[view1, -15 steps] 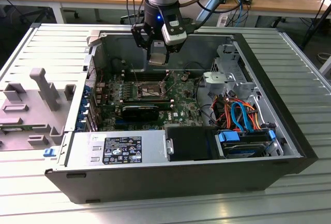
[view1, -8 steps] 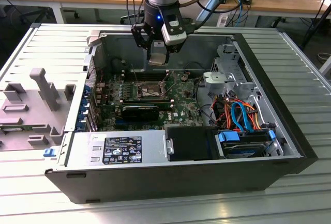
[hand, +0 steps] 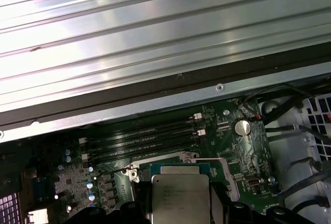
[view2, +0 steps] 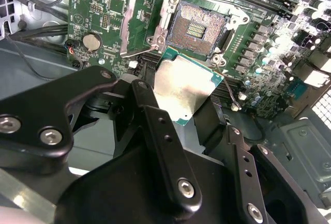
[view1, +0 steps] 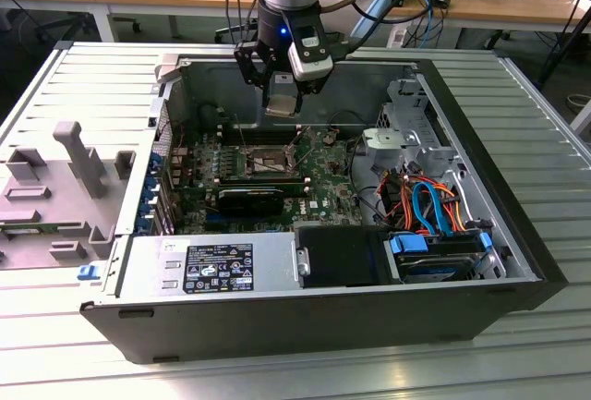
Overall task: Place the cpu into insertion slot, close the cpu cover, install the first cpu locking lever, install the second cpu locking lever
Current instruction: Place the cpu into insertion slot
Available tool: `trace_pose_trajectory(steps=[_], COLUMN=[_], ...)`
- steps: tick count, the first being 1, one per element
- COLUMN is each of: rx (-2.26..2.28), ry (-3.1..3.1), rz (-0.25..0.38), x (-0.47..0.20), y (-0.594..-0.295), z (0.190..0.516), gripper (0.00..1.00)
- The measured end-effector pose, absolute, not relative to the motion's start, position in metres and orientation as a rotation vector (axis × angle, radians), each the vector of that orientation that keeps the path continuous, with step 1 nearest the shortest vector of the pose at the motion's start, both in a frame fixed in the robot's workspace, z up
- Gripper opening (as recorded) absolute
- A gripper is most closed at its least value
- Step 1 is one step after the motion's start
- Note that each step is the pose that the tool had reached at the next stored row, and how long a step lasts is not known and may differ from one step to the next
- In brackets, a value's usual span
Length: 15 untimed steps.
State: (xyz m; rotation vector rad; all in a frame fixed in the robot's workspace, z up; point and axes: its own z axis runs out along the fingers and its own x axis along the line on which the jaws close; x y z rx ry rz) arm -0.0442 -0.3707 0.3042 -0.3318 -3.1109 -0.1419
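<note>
My gripper (view1: 281, 103) hangs inside the open computer case, shut on the cpu (view1: 283, 108), a small square chip with a dull silver top. It holds the cpu (view2: 182, 85) by two opposite edges, tilted a little, above the motherboard and just short of the insertion slot (view2: 199, 27). The slot (view1: 268, 161) lies bare, its gold contact field showing. The cpu cover (view2: 146, 23) stands swung open beside the slot. A thin wire locking lever (view2: 228, 87) sticks out unlatched near the socket. The cpu (hand: 178, 193) also shows in the first wrist view between the black fingers (hand: 229, 211).
A black heatsink block (view1: 251, 201) sits just in front of the socket, a power supply (view1: 212, 266) along the near case wall. Drives with blue and orange cables (view1: 429, 206) fill the exterior view's right. Memory slots (hand: 147, 137) run beside the socket. A grey fixture (view1: 55, 187) lies outside the case.
</note>
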Motion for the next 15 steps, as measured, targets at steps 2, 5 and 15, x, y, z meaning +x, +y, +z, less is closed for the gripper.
trace_pose_trajectory(steps=[2,5,15], rx=[-0.334,-0.34,-0.364], ry=[-3.111,-3.11,-3.108], rz=[-0.142,-0.142,-0.142], x=[-0.0442,-0.0442,-0.0442], y=[-0.3707,-0.3707,-0.3707], z=[0.3042,0.3042,0.3042], gripper=[0.54,0.54,0.54])
